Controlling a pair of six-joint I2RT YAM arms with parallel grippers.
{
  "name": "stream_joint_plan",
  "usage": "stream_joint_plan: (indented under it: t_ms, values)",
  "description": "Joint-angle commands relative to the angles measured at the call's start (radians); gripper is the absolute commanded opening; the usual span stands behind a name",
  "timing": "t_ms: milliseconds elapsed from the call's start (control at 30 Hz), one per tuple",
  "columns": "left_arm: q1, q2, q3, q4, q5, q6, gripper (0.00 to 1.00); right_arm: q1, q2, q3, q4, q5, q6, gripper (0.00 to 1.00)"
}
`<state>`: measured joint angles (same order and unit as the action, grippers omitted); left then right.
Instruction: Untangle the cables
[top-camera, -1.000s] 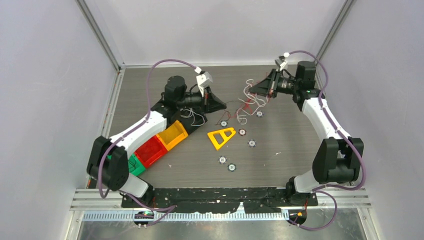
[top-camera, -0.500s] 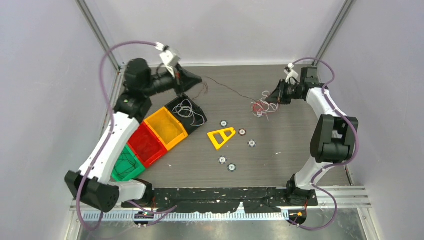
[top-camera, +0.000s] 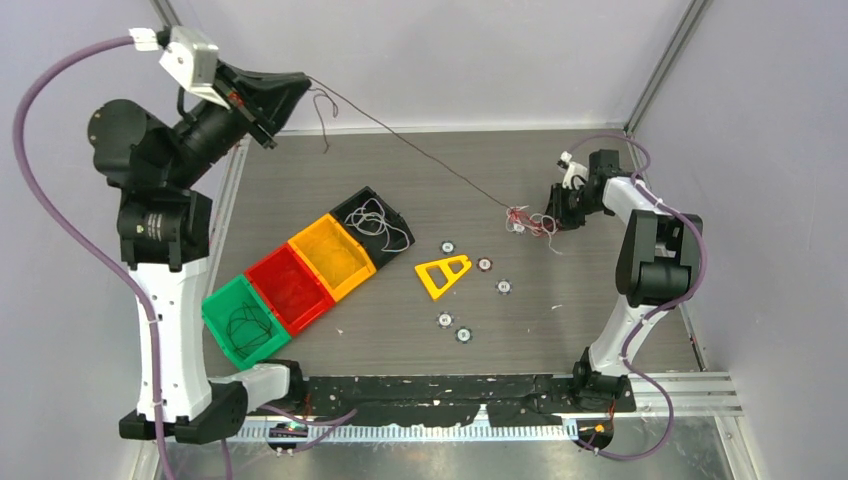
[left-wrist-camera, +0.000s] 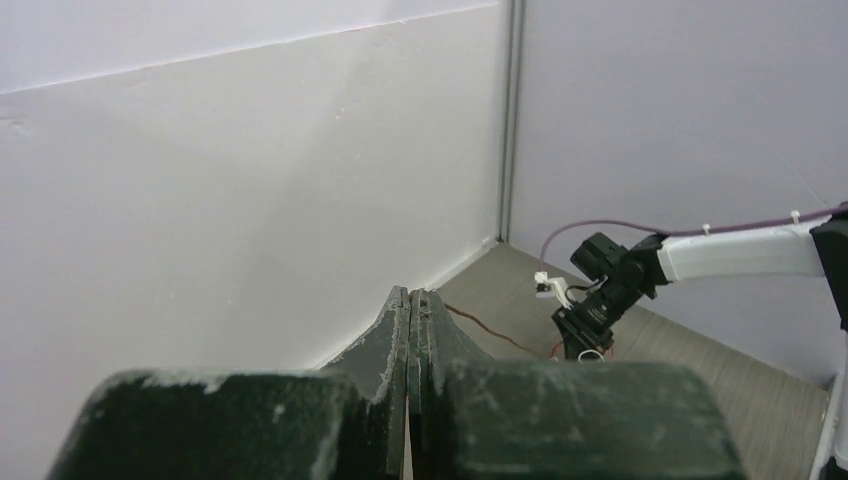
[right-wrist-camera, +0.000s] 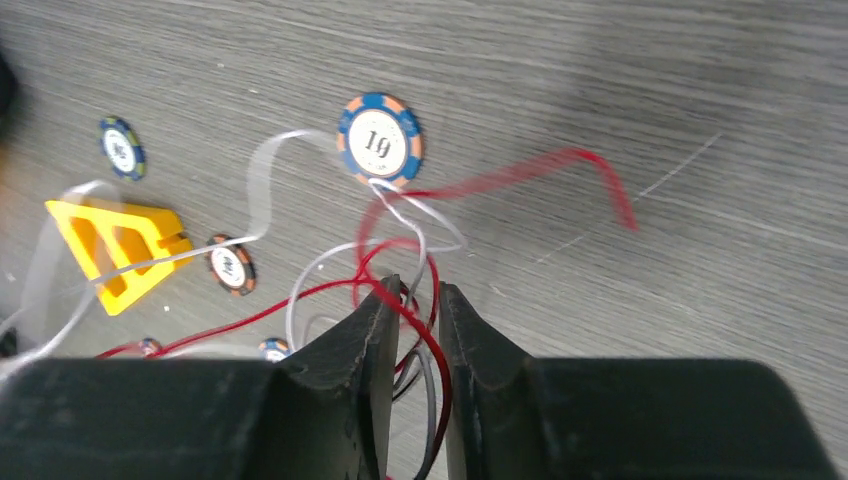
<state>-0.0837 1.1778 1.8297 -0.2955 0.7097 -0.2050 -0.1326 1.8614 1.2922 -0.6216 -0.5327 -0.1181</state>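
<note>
Two arms stand in very different poses. The left arm rears up at 9 o'clock, its white link near vertical and its wrist bent over the desk's far-left corner at 10 o'clock, well above the surface and close to the left wall. The left jaws are pressed together on a dark strand, which runs taut and straight down toward 2 o'clock; a short loose end dangles just beside the jaws. The right arm is folded low along the 3 o'clock edge, near the right wall, with its wrist turned inward toward the middle. The right jaws are opening slightly around red and white loops of the cables, a small tangle lying on the desk at 2 o'clock, where the taut strand ends. In the right wrist view, a blue and orange chip marked 10 lies just beyond the loops. Bare grey desk stretches under the strand from 11 to 1 o'clock, up to the back wall. At 8 to 10 o'clock a diagonal row of bins, black, yellow, red and green, sits near the left arm's base; the black and green ones hold loose wires. A yellow triangle and more chips lie around the centre.
</note>
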Motion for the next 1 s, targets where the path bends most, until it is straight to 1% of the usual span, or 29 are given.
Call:
stream_joint_plan:
  t_ms: [0, 67, 200, 267, 333, 367, 433, 533, 633, 767, 900, 967]
  values:
    - [0.066, 0.016, 0.113, 0.020, -0.023, -0.090, 0.00, -0.005, 0.021, 0.021, 0.000, 0.084, -0.057, 0.27]
    - [0.079, 0.027, 0.146, 0.022, -0.011, -0.115, 0.00, -0.005, 0.025, 0.024, 0.000, 0.092, -0.058, 0.27]
    - [0.140, 0.053, 0.236, 0.014, -0.009, -0.143, 0.00, -0.005, 0.036, 0.037, -0.001, 0.142, -0.076, 0.27]
    - [0.170, 0.073, 0.288, 0.012, -0.021, -0.165, 0.00, -0.005, 0.041, 0.040, -0.001, 0.169, -0.088, 0.24]
    - [0.209, 0.096, 0.346, 0.008, -0.044, -0.200, 0.00, -0.005, 0.042, 0.039, 0.001, 0.197, -0.095, 0.17]
    - [0.231, 0.107, 0.376, 0.004, -0.059, -0.212, 0.00, -0.005, 0.041, 0.040, 0.004, 0.219, -0.096, 0.12]
    - [0.274, 0.128, 0.428, 0.000, -0.066, -0.228, 0.00, -0.005, 0.040, 0.042, 0.007, 0.247, -0.102, 0.07]
    - [0.314, 0.141, 0.453, -0.015, -0.033, -0.245, 0.00, -0.005, 0.037, 0.045, 0.009, 0.250, -0.113, 0.06]
    - [0.343, 0.111, 0.421, -0.030, -0.031, -0.215, 0.00, -0.005, 0.035, 0.053, 0.002, 0.230, -0.110, 0.06]
    - [0.397, 0.024, 0.333, -0.110, -0.097, -0.130, 0.00, -0.005, 0.029, 0.061, -0.017, 0.202, -0.109, 0.07]
    - [0.451, -0.120, 0.119, -0.163, -0.184, -0.019, 0.00, -0.005, 0.015, 0.063, -0.040, 0.168, -0.115, 0.07]
    - [0.471, -0.188, 0.037, -0.170, -0.240, 0.034, 0.00, -0.005, 0.008, 0.063, -0.048, 0.155, -0.120, 0.07]
